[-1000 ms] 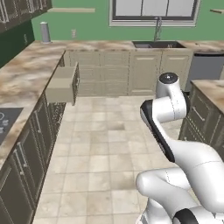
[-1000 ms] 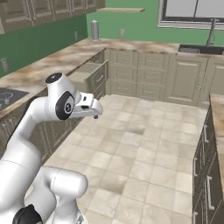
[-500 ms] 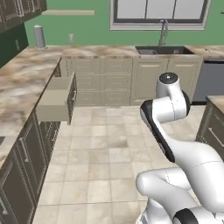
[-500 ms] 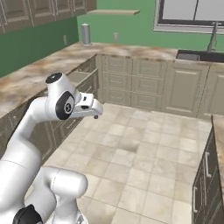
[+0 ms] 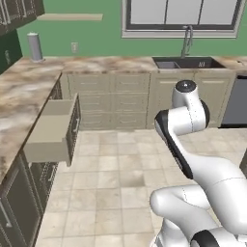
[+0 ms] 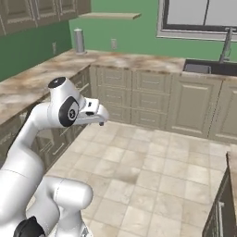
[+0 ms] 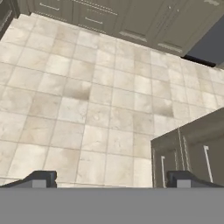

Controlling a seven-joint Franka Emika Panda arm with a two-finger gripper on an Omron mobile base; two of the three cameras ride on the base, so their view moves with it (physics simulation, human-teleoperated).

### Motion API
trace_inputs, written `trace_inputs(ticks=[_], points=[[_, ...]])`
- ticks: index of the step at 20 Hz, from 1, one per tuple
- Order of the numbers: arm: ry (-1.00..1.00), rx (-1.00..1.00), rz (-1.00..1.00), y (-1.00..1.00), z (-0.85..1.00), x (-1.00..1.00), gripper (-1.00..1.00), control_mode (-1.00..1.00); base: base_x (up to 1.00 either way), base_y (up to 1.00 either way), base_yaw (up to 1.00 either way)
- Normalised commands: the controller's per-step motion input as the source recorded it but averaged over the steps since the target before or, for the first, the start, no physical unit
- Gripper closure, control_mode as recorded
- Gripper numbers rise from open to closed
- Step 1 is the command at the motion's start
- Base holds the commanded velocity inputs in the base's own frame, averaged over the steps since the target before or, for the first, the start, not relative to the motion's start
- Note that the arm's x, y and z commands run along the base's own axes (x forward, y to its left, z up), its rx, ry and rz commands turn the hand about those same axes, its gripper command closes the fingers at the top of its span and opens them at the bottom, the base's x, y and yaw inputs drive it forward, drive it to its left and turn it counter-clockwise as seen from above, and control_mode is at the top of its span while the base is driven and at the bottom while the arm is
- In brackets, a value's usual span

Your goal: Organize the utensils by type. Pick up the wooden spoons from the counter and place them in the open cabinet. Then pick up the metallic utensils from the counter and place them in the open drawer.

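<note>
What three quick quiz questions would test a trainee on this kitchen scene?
1. True or false: the wide beige drawer under the marbled stone counter stands pulled open.
2. Over what surface does the gripper hang? A. pale tiled floor B. sink C. stove
3. Fill in: the grey cylinder stands on the counter against the ____ wall.

Key: 1 true; 2 A; 3 green.

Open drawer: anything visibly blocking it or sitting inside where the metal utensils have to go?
Nothing visible. In the left base view the drawer stands pulled out from under the counter, its tan inside bare, with open floor in front. The gripper is open, empty and points at the floor tiles.
</note>
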Motion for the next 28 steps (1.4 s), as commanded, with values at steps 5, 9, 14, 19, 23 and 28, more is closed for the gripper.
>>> trace_inputs(ticks=[5, 9, 14, 19, 23, 28], points=[[0.0, 0.0, 0.0, 0.0, 0.0, 0.0, -1.0, 1.0, 1.0, -0.51, 0.01], [0.0, 0.0, 0.0, 0.0, 0.0, 0.0, -1.0, 1.0, 0.83, -0.49, -0.04], [0.0, 0.0, 0.0, 0.0, 0.0, 0.0, -1.0, 1.0, 0.63, -0.37, -0.27], [0.0, 0.0, 0.0, 0.0, 0.0, 0.0, -1.0, 1.0, 0.47, -0.19, -0.54], [0.0, 0.0, 0.0, 0.0, 0.0, 0.0, -1.0, 1.0, 0.45, -0.14, -0.6], [0.0, 0.0, 0.0, 0.0, 0.0, 0.0, -1.0, 1.0, 0.62, -0.03, -0.54]])
